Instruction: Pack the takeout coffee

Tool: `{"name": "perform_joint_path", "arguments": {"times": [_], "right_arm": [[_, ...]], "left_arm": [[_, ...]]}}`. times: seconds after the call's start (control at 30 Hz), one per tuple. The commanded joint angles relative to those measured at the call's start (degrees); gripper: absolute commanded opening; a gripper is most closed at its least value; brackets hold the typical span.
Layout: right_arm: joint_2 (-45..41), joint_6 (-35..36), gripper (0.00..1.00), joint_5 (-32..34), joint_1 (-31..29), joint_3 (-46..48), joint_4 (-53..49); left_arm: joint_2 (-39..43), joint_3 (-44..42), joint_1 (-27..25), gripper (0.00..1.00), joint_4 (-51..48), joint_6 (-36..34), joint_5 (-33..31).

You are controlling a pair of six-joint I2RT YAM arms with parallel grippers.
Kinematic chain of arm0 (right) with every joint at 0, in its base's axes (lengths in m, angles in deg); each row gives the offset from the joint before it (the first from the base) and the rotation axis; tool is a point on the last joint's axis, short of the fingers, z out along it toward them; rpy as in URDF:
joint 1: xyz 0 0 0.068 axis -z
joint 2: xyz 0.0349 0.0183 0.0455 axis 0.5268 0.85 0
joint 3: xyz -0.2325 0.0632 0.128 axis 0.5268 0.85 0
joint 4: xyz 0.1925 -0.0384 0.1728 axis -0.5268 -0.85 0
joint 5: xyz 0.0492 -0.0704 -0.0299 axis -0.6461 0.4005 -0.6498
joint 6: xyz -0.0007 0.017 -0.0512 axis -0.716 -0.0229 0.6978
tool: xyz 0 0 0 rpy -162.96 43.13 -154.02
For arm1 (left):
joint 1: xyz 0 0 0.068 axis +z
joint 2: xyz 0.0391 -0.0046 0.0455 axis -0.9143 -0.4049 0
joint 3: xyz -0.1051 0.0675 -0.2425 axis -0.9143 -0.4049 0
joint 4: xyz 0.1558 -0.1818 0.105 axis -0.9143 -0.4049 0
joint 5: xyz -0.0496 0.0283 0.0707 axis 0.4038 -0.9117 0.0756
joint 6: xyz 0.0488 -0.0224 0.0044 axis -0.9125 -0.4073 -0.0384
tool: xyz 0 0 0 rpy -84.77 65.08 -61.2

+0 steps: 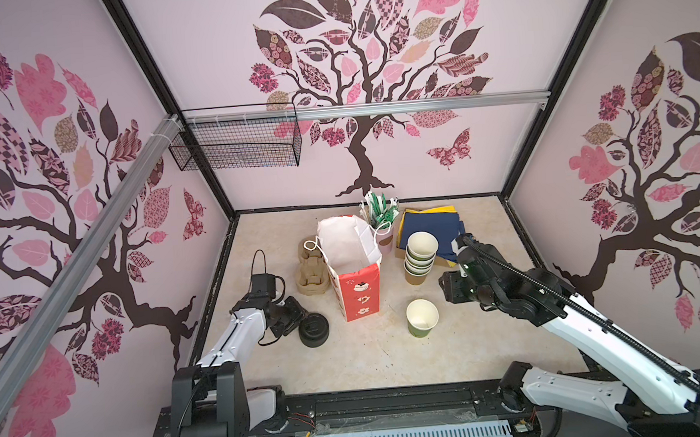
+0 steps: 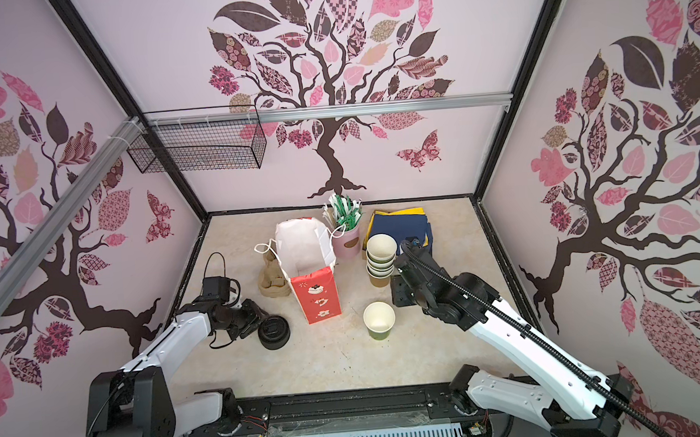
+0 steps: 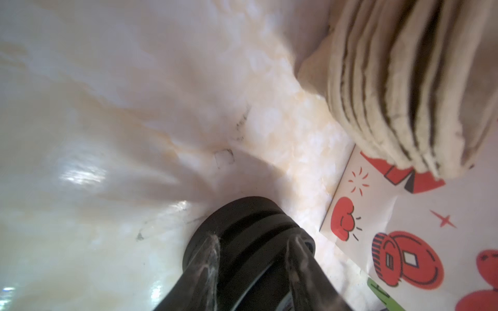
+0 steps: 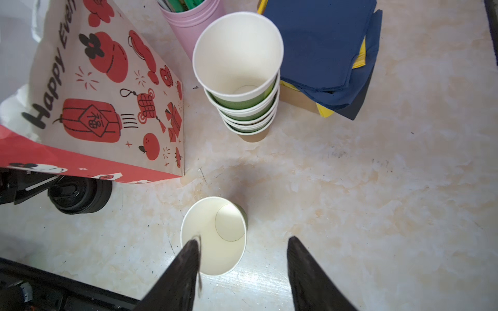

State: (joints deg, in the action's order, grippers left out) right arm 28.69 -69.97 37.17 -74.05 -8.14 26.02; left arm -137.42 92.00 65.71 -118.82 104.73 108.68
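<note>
One paper cup (image 1: 422,318) (image 2: 379,319) of the takeout coffee stands upright at the table's front middle. It is green outside, white and empty inside, and has no lid. My right gripper (image 4: 244,239) hovers over it, open and empty, with the cup (image 4: 214,237) by one fingertip. A short stack of black lids (image 1: 313,329) (image 2: 274,331) sits left of the paper bag. My left gripper (image 3: 254,239) reaches in low from the left, its fingers (image 3: 213,247) on either side of the lids (image 3: 242,215). Whether they press the lids is not clear.
A red-and-white paper bag (image 1: 353,269) stands open in the middle, with stacked pulp carriers (image 1: 312,276) on its left. Behind the lone cup are nested cups (image 1: 420,257), a pink holder of straws (image 1: 382,221) and blue and yellow napkins (image 1: 432,223). A wire basket (image 1: 235,143) hangs on the back wall.
</note>
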Motion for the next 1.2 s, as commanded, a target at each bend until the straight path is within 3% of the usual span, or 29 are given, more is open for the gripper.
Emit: {"name": "perform_joint_path", "arguments": {"times": [0.0,0.27,0.53,0.63,0.8,0.97,1.17], "right_arm": [[0.24,4.96,0.56,-5.29,-0.29,-1.81,-1.52],[1.24,8.60,0.56,-13.83,-2.67,-2.36,-2.30],[9.42,5.75,0.59,-7.32,-27.41,-2.37,3.03],[11.90,4.40,0.60,-8.56,-32.09,0.17,9.07],[16.81,4.65,0.63,-10.91,-34.24,3.44,17.46],[25.88,5.45,0.72,-13.46,-35.24,1.39,23.22],[35.20,2.34,0.76,-12.53,-35.25,-2.12,24.08]], "left_arm": [[3.66,-3.39,-3.47,0.43,-1.47,4.65,0.71],[14.83,-10.92,-15.40,0.41,-2.20,16.11,-1.66],[21.96,-14.61,-26.57,0.41,-0.77,24.95,-4.12],[25.53,-13.01,-26.86,0.47,-3.45,24.74,-7.28],[30.66,-4.89,-23.55,0.63,-13.27,25.65,-19.26],[36.51,2.71,-14.92,0.64,-23.12,28.06,-26.57],[39.67,11.91,-13.69,0.65,-32.93,27.83,-35.96]]}}
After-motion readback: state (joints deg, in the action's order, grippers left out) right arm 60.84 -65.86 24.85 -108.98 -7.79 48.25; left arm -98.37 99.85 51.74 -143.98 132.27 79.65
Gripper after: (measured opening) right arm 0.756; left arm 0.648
